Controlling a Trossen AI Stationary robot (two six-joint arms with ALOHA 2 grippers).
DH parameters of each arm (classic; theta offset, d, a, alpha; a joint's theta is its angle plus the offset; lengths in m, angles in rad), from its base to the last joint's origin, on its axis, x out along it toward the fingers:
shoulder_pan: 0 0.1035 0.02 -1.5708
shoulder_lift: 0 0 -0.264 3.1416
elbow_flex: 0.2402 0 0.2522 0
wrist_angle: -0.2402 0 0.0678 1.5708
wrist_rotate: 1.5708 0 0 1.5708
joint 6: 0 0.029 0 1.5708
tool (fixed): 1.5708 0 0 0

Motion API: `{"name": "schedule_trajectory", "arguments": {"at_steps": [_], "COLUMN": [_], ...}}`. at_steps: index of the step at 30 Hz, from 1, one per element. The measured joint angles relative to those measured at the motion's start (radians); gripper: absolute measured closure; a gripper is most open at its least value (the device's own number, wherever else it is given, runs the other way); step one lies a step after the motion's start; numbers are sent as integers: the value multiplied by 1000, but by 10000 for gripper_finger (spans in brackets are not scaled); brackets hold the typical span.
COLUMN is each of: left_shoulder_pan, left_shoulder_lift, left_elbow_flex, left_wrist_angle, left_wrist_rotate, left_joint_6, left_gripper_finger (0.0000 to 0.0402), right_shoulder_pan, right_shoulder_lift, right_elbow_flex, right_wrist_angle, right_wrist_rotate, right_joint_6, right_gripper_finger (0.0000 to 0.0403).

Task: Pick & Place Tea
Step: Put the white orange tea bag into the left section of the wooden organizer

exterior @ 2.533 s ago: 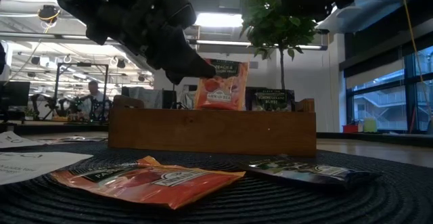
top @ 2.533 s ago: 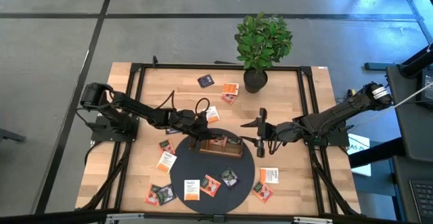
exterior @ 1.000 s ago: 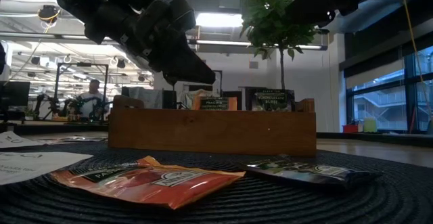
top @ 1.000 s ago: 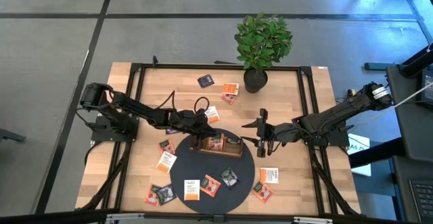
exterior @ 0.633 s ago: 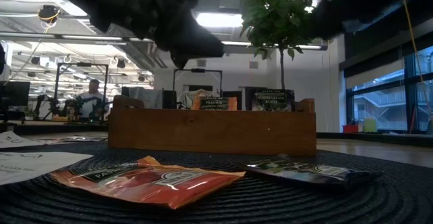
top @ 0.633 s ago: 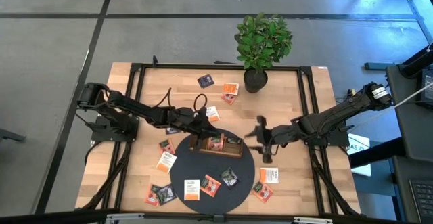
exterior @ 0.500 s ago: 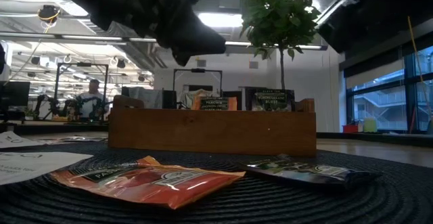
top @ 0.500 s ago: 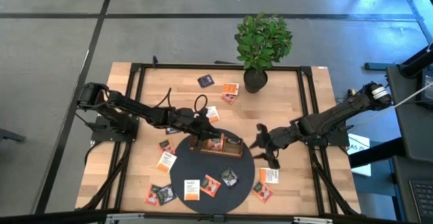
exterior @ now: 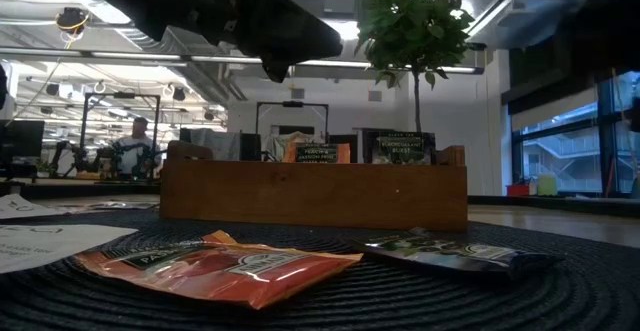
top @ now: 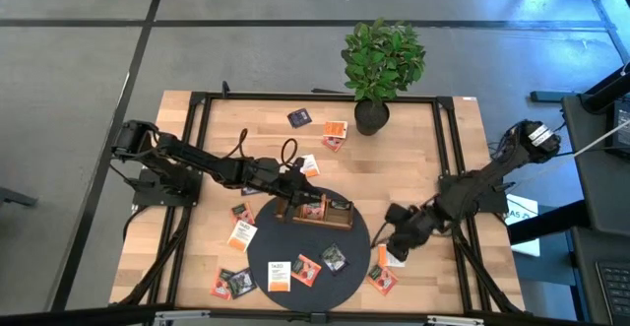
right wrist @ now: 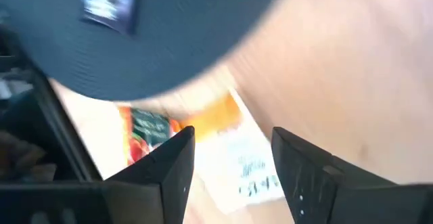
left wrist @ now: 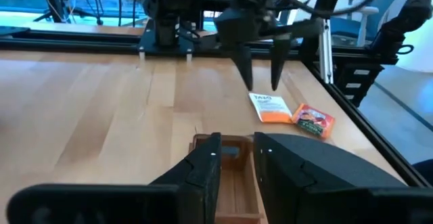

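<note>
The right hand (top: 398, 248) hangs with fingers wide and empty over an orange-and-white tea sachet (top: 393, 255) near the worktop's right edge, just off the dark round mat (top: 354, 257), evidently lined up to pick it. The left hand (top: 295, 182) hovers over the wooden tray (top: 340, 220) at mid-worktop, fingers narrowly parted, holding nothing. Two sachets stand in the tray; others lie scattered.
</note>
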Motion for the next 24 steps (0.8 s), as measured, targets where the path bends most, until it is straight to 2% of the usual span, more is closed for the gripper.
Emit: {"name": "schedule_trajectory", "arguments": {"at_steps": [5, 11, 17, 20, 24], "left_shoulder_pan": [0, 0, 0, 0, 0], "left_shoulder_lift": [0, 0, 0, 0, 0], "left_elbow_flex": [0, 0, 0, 0, 0], "left_wrist_angle": [-1, -1, -1, -1, -1], "left_wrist_rotate": [0, 0, 0, 0, 0], "left_joint_6": [19, 26, 31, 42, 42], "left_gripper_finger": [316, 319, 318, 318, 320], "right_shoulder_pan": [109, 159, 179, 179, 179], "right_shoulder_lift": [80, 190, 236, 237, 239], "right_elbow_flex": [0, 1, 6, 6, 6], "right_wrist_angle": [1, 2, -6, -16, -33], "right_wrist_rotate": [95, 111, 130, 135, 135], "right_joint_6": [45, 45, 25, 19, -18], "right_gripper_finger": [205, 205, 209, 228, 273]}}
